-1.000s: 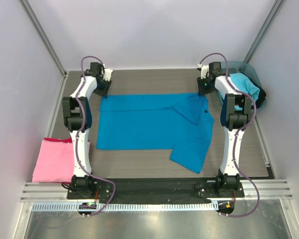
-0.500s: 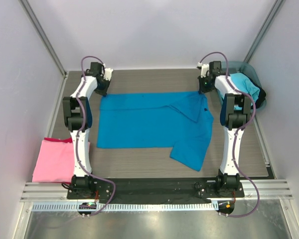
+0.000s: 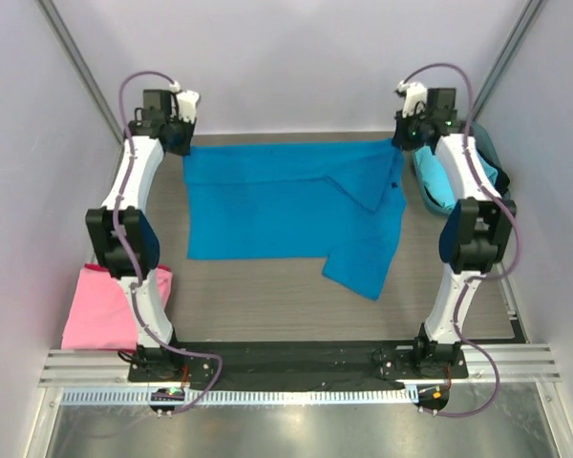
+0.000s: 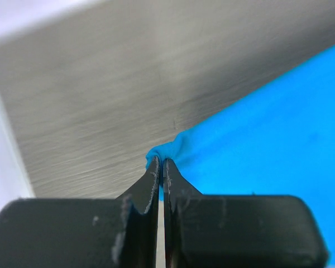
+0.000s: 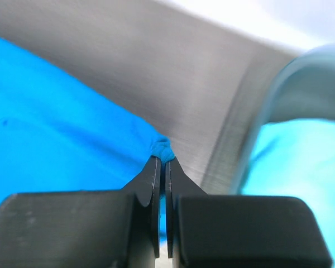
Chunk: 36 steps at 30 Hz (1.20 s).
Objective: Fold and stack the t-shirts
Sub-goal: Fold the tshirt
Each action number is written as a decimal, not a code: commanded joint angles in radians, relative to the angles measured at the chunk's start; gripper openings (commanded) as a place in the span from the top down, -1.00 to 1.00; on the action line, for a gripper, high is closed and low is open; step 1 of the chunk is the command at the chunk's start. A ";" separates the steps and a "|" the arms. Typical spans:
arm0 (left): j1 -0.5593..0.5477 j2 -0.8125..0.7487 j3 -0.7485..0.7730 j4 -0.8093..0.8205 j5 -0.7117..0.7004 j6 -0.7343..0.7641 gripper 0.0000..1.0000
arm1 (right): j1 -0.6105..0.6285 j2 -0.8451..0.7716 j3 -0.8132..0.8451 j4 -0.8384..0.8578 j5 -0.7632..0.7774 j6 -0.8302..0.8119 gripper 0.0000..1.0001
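Note:
A deep blue t-shirt lies spread across the middle of the table, one sleeve folded over at its right and a flap reaching toward the front. My left gripper is shut on the shirt's far left corner, lifted off the table. My right gripper is shut on the far right corner, also raised. A folded pink t-shirt lies at the front left. A lighter cyan t-shirt sits in the tub behind my right arm.
The translucent teal tub stands at the back right, its rim close beside my right gripper. White walls close in the left, back and right. The arm bases sit on a black rail along the near edge.
Both grippers have shut on the blue shirt's far corners and risen, pulling its back edge up and toward the rear wall. The arms now stretch taller.

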 commanded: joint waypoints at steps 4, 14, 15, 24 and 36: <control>0.014 -0.349 -0.131 0.030 0.051 -0.031 0.99 | -0.008 -0.373 -0.121 0.087 -0.065 -0.022 0.98; 0.014 -0.940 -0.353 0.002 0.049 -0.023 0.99 | -0.008 -1.005 -0.304 0.012 -0.111 -0.075 0.98; 0.014 -0.971 -0.343 -0.025 0.044 -0.023 1.00 | -0.008 -1.094 -0.304 -0.022 -0.116 -0.081 0.98; 0.014 -1.183 -0.327 -0.113 0.036 -0.025 0.99 | -0.008 -1.372 -0.282 -0.194 -0.133 -0.127 0.98; 0.014 -0.951 -0.584 -0.082 0.058 0.020 0.99 | -0.008 -1.161 -0.601 -0.016 -0.169 -0.116 0.98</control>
